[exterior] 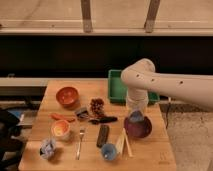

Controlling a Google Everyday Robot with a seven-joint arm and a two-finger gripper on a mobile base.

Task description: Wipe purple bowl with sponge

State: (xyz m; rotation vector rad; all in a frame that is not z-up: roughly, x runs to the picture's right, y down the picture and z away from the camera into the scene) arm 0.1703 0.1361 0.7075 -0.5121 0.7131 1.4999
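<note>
Crowded counter; pincer over purple bowl, gripping something blue. Hard press could shove bowl into chopsticks.

Wooden table, dark wall, pale ledge above; speckled floor
</note>
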